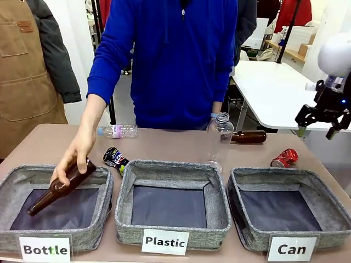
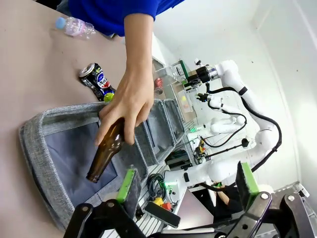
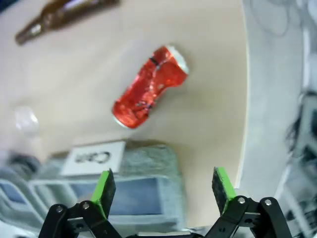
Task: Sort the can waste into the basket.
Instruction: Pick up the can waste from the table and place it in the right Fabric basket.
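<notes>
Beyond the far rim of the Can basket [image 1: 274, 174] — red can [image 3: 150, 87], on its side, untouched. Right gripper [image 3: 163, 191] above it, fingers spread, apparently aiming for the pick. Dark can [image 1: 115, 158] lies well left, near the Plastic basket [image 1: 164, 166]. Left gripper [image 2: 187, 182] — spread, empty.

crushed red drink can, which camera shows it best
The right wrist view: the crushed red drink can is large and near centre, dents and silver end plain. The front view has it small, beyond the grey fabric basket labelled Can. The left wrist view gives at most a red speck.
</notes>
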Action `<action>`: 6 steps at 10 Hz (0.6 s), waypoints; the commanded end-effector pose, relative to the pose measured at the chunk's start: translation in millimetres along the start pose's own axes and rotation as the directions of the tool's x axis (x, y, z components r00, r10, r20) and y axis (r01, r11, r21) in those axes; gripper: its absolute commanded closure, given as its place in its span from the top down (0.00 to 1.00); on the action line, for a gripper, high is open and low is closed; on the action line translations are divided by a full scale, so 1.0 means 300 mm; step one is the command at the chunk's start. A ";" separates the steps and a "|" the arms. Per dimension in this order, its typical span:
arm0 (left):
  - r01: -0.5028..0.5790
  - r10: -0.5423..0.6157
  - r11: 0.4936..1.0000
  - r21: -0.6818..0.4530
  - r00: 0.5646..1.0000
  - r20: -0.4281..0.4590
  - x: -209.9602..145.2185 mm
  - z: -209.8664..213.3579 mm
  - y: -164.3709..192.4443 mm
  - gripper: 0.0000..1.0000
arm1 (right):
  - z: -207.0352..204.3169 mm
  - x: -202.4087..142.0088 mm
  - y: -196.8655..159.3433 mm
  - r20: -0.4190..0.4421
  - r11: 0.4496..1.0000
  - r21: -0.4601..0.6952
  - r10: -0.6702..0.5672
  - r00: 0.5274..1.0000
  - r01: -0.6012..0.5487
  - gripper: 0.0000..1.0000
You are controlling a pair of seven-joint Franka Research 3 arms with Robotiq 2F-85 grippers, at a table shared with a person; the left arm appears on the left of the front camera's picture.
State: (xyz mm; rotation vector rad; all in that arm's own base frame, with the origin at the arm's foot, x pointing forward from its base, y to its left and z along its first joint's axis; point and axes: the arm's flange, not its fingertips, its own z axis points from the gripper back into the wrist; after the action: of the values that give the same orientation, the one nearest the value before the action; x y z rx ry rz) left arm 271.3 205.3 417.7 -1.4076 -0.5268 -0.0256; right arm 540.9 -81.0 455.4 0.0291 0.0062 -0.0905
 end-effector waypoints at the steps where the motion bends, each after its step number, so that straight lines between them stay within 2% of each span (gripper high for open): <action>1: 0.020 -0.020 1.000 -0.009 1.000 -0.007 -0.004 0.007 -0.005 1.00 | -0.017 -0.002 -0.028 0.032 0.742 -0.202 0.657 0.753 -0.639 1.00; 2: 0.020 -0.020 1.000 -0.009 1.000 -0.007 -0.004 0.007 -0.005 1.00 | -0.024 -0.021 -0.035 0.039 0.583 -0.205 0.807 0.589 -0.786 1.00; 3: 0.020 -0.020 1.000 -0.009 1.000 -0.007 -0.004 0.007 -0.005 1.00 | -0.031 -0.041 -0.048 0.083 0.373 -0.185 0.928 0.364 -0.909 1.00; 4: 0.020 -0.020 1.000 -0.009 1.000 -0.007 -0.004 0.007 -0.005 1.00 | -0.039 -0.050 -0.067 0.117 0.132 -0.172 0.987 0.113 -0.976 1.00; 5: 0.020 -0.020 1.000 -0.009 1.000 -0.007 -0.004 0.007 -0.005 1.00 | -0.042 -0.036 -0.074 0.226 -0.030 -0.093 0.973 -0.050 -0.995 1.00; 6: 0.020 -0.020 1.000 -0.009 1.000 -0.007 -0.004 0.007 -0.005 1.00 | -0.051 -0.016 -0.079 0.305 -0.169 -0.017 0.938 -0.166 -0.985 1.00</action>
State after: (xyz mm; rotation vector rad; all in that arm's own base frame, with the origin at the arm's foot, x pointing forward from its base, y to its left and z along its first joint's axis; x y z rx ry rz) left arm 271.1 205.5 417.9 -1.4075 -0.5274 -0.0259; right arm 537.2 -93.0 444.4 -0.0895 -0.1098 0.8647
